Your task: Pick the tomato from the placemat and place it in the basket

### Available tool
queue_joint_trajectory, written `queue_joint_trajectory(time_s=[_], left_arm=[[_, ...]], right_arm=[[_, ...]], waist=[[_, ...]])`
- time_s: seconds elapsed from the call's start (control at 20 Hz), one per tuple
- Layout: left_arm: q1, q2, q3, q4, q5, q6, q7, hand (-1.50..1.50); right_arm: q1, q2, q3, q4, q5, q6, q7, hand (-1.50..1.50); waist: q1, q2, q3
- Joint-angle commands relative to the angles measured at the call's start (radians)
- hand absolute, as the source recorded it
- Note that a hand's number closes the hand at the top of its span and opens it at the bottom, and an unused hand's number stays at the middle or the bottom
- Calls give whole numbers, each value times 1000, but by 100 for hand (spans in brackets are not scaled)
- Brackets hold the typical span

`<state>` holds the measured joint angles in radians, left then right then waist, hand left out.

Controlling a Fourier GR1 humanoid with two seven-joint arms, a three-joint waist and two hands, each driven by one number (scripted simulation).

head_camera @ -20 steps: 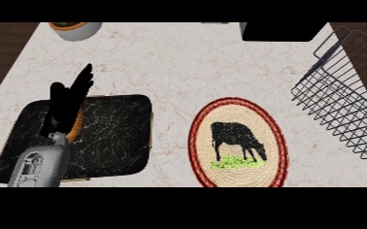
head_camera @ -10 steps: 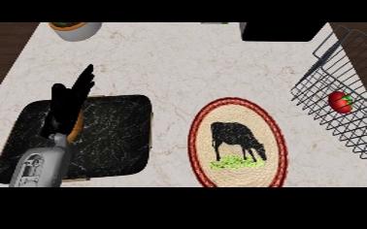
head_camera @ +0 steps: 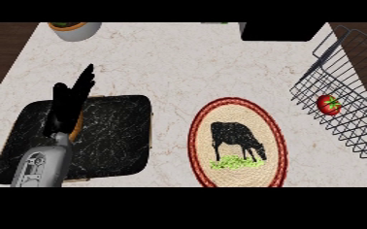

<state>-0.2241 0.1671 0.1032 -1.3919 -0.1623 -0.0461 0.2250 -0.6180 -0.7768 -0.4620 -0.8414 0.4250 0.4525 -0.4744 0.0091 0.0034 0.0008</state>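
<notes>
Head view: the tomato (head_camera: pixel 329 105) lies inside the wire basket (head_camera: pixel 315 80) at the right edge, round with no clear long axis, its green stalk (a small star) facing up on glossy red skin. The oval cow-print placemat (head_camera: pixel 237 142) sits well apart from it. At lower left, the left hand (head_camera: pixel 70 102) rests with straight fingers over a dark marbled tray (head_camera: pixel 118 131), holding nothing; no right hand shows.

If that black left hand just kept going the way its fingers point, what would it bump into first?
Probably nothing soon. The left hand points up and slightly right, away from the robot, across bare counter. The line seems to pass right of the bowl at the far edge, though height above the counter is hard to judge.
</notes>
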Motion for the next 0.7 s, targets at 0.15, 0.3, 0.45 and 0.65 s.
queue_joint_trajectory(time_s=[0.15, 0.3, 0.45, 0.65], left_arm=[[-13, -10, -5, 25, 5, -8, -32, 0], [-37, -6, -15, -37, 10, -16, 71, 0], [20, -2, -4, -5, 6, -14, -26, 0], [9, -15, -20, -8, -7, -3, -20, 0]], right_arm=[[-91, -132, -135, 260, -60, -22, 2, -150], [-94, -178, -176, 384, -80, -6, 11, -150], [-65, -322, -191, 475, -72, 83, -40, -150], [-20, -391, -226, 550, -87, 127, -118, -150]], waist=[[11, 6, 0], [19, 7, 2], [23, 12, 3], [26, 18, 7]])
